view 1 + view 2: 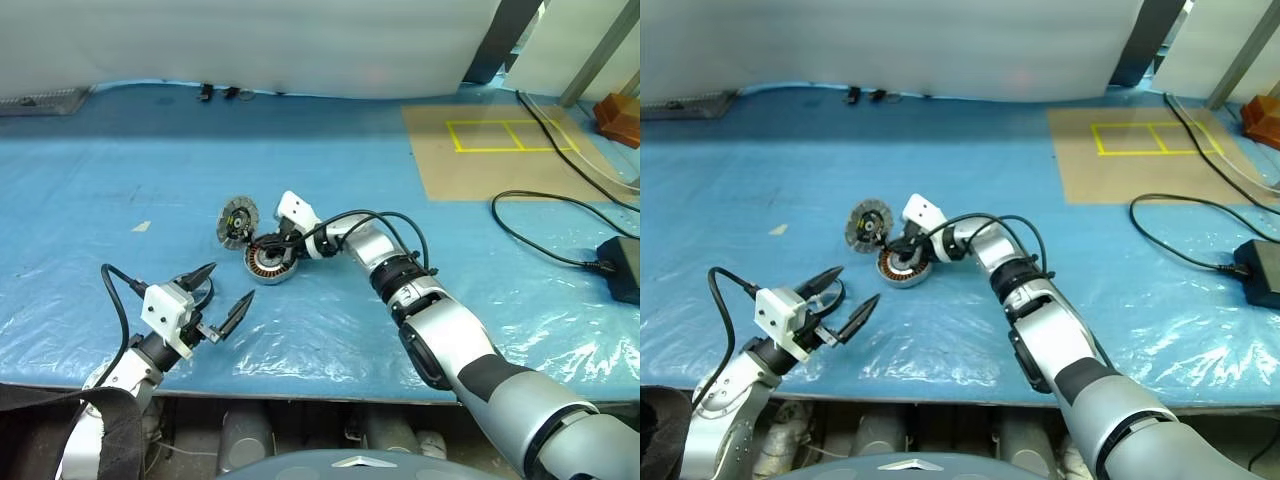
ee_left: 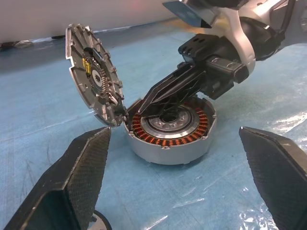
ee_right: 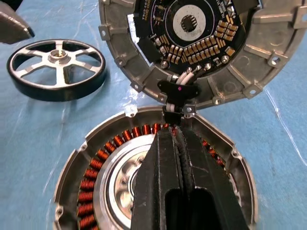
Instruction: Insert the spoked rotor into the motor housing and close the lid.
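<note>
right end effector (image 2: 148,101) angled over motor housing (image 2: 169,130)

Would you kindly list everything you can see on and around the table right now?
sheet: one, blue, covering the table
motor housing: one, silver with copper windings, mid-table
lid: one, silver-grey, standing tilted at the housing's edge
spoked rotor: one, silver with a black rim, flat on the sheet beside the lid
mat: one, brown with yellow tape rectangles, far right
cables: two, black, right side
adapter: one, black, right edge
small parts: a few, dark, far edge
left gripper: one, black fingers, open, near the front edge
right gripper: one, black fingers, shut, tips at the housing's rim
</note>
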Available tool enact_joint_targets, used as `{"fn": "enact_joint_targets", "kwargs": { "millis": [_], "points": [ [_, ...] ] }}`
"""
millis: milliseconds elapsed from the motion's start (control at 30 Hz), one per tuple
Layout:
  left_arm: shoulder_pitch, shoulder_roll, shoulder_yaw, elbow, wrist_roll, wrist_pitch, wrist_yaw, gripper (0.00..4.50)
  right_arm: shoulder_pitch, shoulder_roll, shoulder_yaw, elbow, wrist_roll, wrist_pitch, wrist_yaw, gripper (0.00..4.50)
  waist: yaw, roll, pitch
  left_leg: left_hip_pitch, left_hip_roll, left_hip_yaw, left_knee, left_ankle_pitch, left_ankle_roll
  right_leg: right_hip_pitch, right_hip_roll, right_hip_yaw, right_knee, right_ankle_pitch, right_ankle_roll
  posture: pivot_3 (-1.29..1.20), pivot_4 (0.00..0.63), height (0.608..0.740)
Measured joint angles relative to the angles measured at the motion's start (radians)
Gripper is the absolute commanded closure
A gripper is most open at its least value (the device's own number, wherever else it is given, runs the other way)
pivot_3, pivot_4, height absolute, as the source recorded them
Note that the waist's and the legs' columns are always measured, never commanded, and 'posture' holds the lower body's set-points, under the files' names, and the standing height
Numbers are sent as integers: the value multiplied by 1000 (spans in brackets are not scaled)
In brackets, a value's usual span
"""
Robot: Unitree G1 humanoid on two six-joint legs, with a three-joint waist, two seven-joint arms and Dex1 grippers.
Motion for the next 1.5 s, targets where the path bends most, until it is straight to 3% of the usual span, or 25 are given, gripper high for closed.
{"fn": "enact_joint_targets", "kwargs": {
  "millis": [333, 600, 733, 833, 1000, 1233, 1500],
  "points": [
    [63, 30, 60, -20, -19, 9, -11, 0, 44, -44, 22, -75, -9, -36, 81, 4466, 1, 0, 0, 1, 0, 0, 0, 0, 0, 0, 0, 0, 1, 0, 0, 0, 150, 740],
    [33, 265, 298, -105, -200, 266, -24, 0, 30, -50, 23, -78, -11, -27, 109, 4466, 0, 0, 0, -1, 0, 0, 1, 0, 0, -2, 0, 0, 1, 0, 0, 0, 150, 740],
    [-19, 402, 319, -94, -222, 395, -68, 0, 28, -50, 22, -78, -11, -25, 109, 4466, 1, 0, 0, -2, 0, 1, 0, 0, 0, -3, 0, 0, 1, 0, 0, 0, 150, 740],
    [-80, 493, 306, -60, -216, 457, -121, 620, 31, -54, 22, -82, -11, -25, 109, 4500, 1, 0, 0, -3, 0, 1, 0, 0, 0, -4, 0, 0, 1, 0, 0, 0, 150, 740],
    [-174, 583, 266, 25, -202, 507, -212, 2335, 52, -56, 22, -134, -10, -7, 104, 4500, -2, 0, 0, -4, 0, 1, 0, 0, 0, -4, 0, 0, 1, 0, 0, 0, 150, 740],
    [-280, 692, 152, 138, -147, 546, -351, 2335, 99, -87, 18, -225, -2, 42, 100, 4500, 2, 0, 1, -5, 0, 1, 0, 0, 0, -5, 0, 0, 1, -1, -1, 0, 150, 740],
    [-379, 701, -13, 198, -18, 483, -429, 2335, 120, -89, -1, -335, 50, 81, 98, 4500, -1, 0, 1, -5, 0, 1, 0, 3, -4, -5, 0, 0, 1, -1, -1, 0, 150, 740]
  ]
}}
